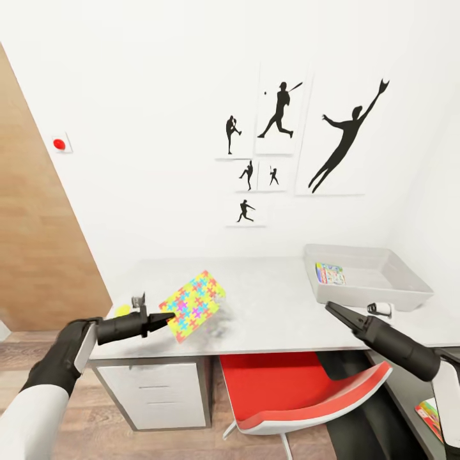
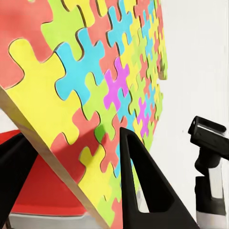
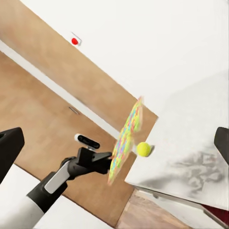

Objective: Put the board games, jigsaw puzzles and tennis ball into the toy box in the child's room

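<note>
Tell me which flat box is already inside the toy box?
The small colourful box lying in the grey toy box. The jigsaw puzzle is still held by the left tool above the table.

- The left arm reaches in low from the left, with a white sleeve and a black wrist.
- The left pincer points to the right, and its two black fingers are closed tight on the edge of the jigsaw puzzle.
- The right arm comes in from the right, pointing up and left.
- The right pincer holds nothing; I can't tell how wide its fingers are.
</note>
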Robot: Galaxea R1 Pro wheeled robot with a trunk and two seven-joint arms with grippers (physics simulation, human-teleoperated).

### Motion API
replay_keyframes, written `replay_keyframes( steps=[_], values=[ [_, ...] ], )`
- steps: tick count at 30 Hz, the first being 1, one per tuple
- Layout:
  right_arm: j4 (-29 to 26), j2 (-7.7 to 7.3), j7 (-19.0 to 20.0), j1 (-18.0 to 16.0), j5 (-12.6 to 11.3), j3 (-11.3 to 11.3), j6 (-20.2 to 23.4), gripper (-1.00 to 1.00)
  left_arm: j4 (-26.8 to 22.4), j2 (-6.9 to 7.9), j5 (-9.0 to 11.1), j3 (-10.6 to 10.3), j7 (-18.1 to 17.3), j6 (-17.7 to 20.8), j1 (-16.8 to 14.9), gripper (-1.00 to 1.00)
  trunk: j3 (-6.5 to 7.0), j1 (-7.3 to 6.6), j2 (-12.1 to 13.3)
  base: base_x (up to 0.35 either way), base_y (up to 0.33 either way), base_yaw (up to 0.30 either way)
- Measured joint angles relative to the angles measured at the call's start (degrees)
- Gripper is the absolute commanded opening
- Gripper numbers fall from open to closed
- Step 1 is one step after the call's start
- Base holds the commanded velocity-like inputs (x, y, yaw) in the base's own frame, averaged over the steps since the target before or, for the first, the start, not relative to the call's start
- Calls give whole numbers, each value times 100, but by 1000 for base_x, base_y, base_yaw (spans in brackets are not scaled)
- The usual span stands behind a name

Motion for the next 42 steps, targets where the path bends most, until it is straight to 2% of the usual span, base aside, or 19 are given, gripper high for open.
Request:
replay_keyframes(
  steps=[5, 8, 12, 16, 19, 23, 25, 30, 36, 42],
  values=[
    [-3, 0, -349, 0, -5, 217, -5, 100, 0, 112, -5, -6, -594, -14, -11, -100, 90, -110, 201, 0, 0, 0],
    [-1, 0, -496, 0, -6, 355, -6, 100, -47, 168, -3, -4, -1234, -28, -16, -100, 144, -176, 321, 0, 0, 0],
    [-1, 0, -523, 0, -9, 384, -19, 100, -166, 163, -18, -6, -1538, -33, -82, -100, 216, -264, 482, 0, 0, 0],
    [-1, 0, -526, 0, -29, 365, -162, 100, -295, 171, -20, -33, -1614, -34, -123, -100, 289, -352, 643, 0, 0, 0],
    [0, 0, -538, 0, -43, 369, -349, 100, -368, 250, -24, -93, -1633, -35, -131, -100, 343, -418, 764, 0, 0, 0],
    [2, 0, -528, 0, -46, 385, -402, 100, -390, 294, -21, -334, -1644, -35, -133, -100, 415, -506, 925, 0, 0, 0],
    [0, 0, -515, 0, -47, 385, -404, 100, -393, 300, -19, -391, -1643, -35, -133, -100, 451, -550, 1006, 0, 0, 0],
    [-1, 3, -497, 0, -84, 379, -395, 100, -394, 307, -16, -422, -1643, -35, -134, -100, 541, -660, 1207, 0, 0, 0],
    [-1, 177, -530, 1, -85, 349, -397, 100, -394, 312, -15, -426, -1644, -35, -134, -100, 650, -793, 1449, 0, 0, 0],
    [7, 211, -522, 1, -83, 357, -431, 100, -394, 324, -10, -427, -1649, -35, -133, -100, 650, -793, 1451, 0, 0, 0]
  ],
)
